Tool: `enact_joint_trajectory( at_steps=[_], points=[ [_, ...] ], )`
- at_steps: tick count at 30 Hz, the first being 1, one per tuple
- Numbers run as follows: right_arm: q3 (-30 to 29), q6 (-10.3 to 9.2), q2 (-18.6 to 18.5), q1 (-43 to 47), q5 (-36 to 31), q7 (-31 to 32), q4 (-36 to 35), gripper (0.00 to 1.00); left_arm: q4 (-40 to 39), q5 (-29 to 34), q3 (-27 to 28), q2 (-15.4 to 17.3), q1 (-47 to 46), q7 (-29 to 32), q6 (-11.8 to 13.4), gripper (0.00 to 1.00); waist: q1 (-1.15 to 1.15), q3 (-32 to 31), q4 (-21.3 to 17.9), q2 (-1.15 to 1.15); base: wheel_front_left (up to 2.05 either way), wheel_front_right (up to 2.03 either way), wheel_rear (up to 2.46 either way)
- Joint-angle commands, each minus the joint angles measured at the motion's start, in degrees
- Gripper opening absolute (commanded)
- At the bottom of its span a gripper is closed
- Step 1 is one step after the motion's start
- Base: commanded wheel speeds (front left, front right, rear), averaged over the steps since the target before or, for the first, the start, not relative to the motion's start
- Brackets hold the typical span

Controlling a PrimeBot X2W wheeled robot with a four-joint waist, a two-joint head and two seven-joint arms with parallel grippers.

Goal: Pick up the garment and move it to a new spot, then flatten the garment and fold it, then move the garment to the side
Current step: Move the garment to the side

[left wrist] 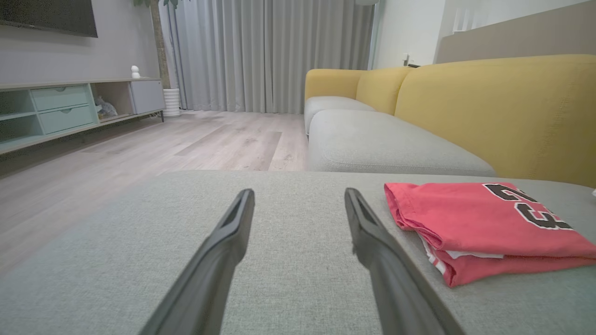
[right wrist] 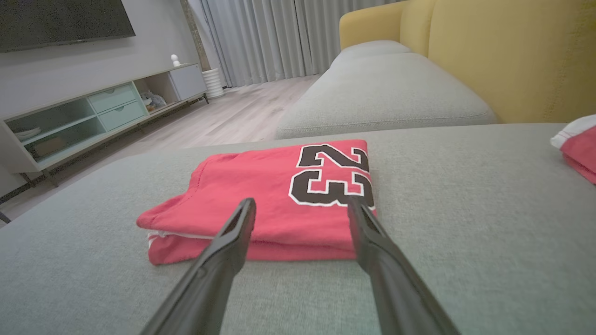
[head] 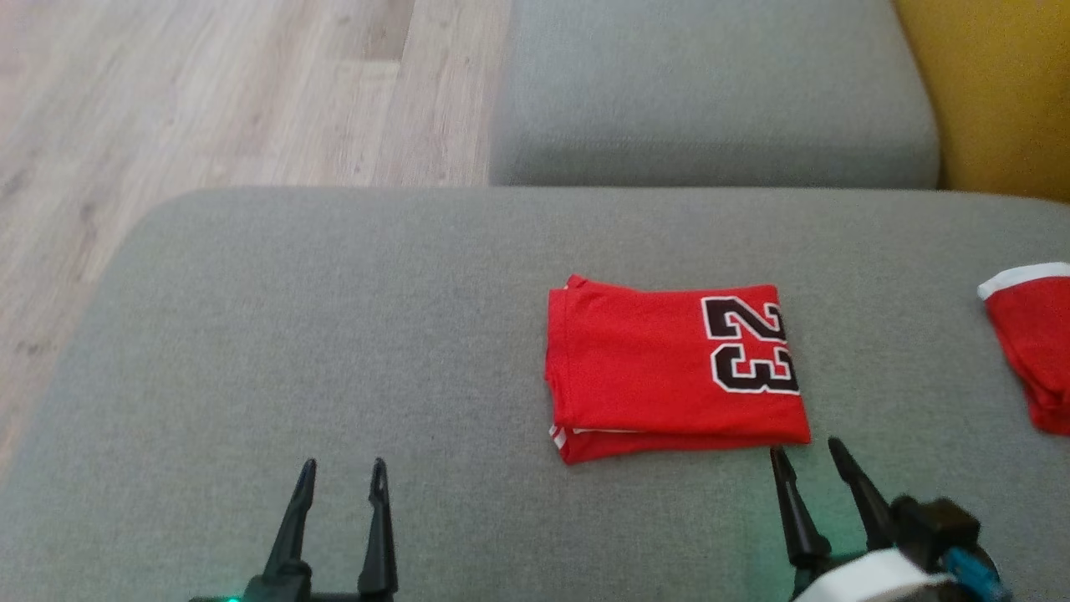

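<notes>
The garment (head: 635, 368) is red, with black numerals "23" outlined in white and thin white stripes at its layered edge. The sofa seat cushion (head: 334, 334) is plain grey weave; the backrest (head: 995, 92), mustard yellow. The second cloth (head: 1036, 351), at the cushion's right edge, is red with a white band. The floor (head: 209, 92) shows pale wood grain.

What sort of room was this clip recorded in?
Most likely a home living room: a yellow-backed sofa with grey seat cushions, a wall-mounted TV above a low media cabinet, and floor-length curtains.
</notes>
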Motion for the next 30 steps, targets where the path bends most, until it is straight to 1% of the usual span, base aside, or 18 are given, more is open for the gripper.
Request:
enact_joint_trajectory(
  at_steps=[1,6,10,30],
  points=[
    [0.41,-0.04,-0.15,-0.91,-0.98,-0.77,-2.25,1.00,-1.53,-0.07,2.39,-0.29,-1.55,-0.30,-0.40,1.00,0.01,-1.03,-0.36,0.00,0.00,0.00,0.00],
    [-2.46,-0.04,1.55,1.53,-4.91,-0.78,-4.70,1.00,-1.10,0.58,3.51,-0.29,-0.58,-0.30,-1.07,1.00,0.01,-2.01,-0.85,0.00,0.00,0.00,0.00],
    [-2.95,-0.04,2.34,3.20,-6.44,-0.78,-6.33,1.00,-0.94,0.88,4.11,-0.29,-0.18,-0.30,-1.24,1.00,0.01,-2.45,-1.25,0.00,0.00,0.00,0.00],
    [-2.78,-0.04,2.84,4.19,-6.17,-0.78,-8.59,1.00,0.82,0.57,4.34,-0.29,0.25,-0.30,-0.59,1.00,0.01,-2.99,-3.17,0.00,0.00,0.00,0.00]
  ],
)
